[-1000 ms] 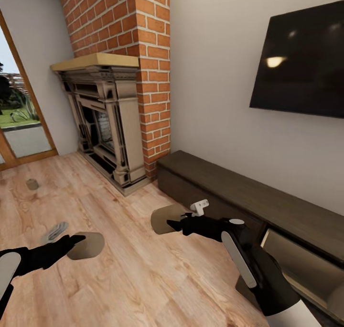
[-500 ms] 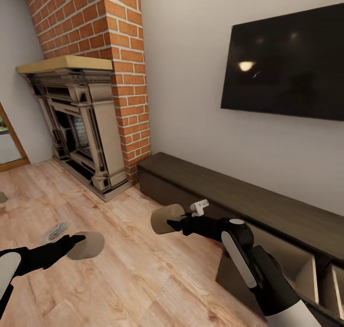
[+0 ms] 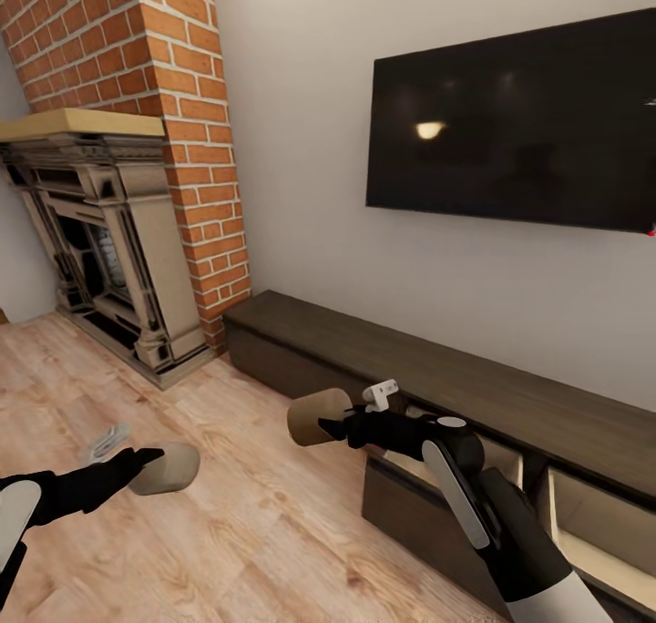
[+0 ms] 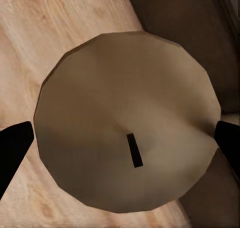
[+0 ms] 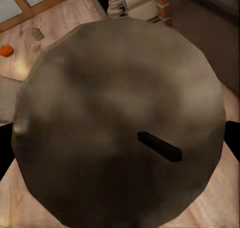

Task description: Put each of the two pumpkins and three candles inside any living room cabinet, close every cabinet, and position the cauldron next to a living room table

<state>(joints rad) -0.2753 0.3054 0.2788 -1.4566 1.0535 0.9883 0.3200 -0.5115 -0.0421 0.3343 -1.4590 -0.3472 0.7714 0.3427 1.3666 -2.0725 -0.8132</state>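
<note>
No words, numbers, labels or brand marks are showing anywhere. The television (image 3: 519, 117), hanging at the upper right of the head view, is showing a blank dark screen, and the two candle (image 4: 127, 120) tops filling the wrist views are carrying only a wick.

The floor (image 3: 228, 523) is pale wood planking with visible grain. On it, against the wall, stands the cabinet (image 3: 428, 372), long, low and dark brown, its flat top bare. Two of its drawers are pulled out over the floor, showing pale beige insides. At the cabinet's left end, the fireplace (image 3: 100, 240) rests on the floor against a brick chimney (image 3: 173, 104). In the right wrist view, farther off on the same planks, a small orange pumpkin (image 5: 6, 49) lies beside a pale rug (image 5: 20, 68), and a small grey-brown candle (image 5: 37, 34) stands apart from it.
</note>
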